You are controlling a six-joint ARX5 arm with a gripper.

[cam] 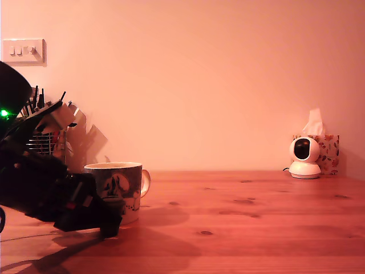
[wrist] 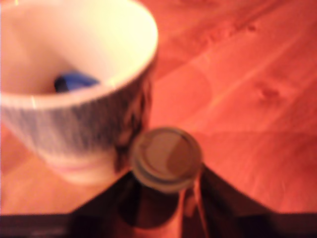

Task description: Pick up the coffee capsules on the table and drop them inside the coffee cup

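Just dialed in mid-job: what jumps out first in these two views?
The dark arm fills the exterior view's left, its pincer low at the table in front of the cream coffee cup. The wrist view shows a dark capsule, flat rimmed top facing the camera, between the pincer's fingers beside the cup, and something blue already lying inside the cup.

Exterior low, table-level; wrist close; share cup [cam: 117, 185].
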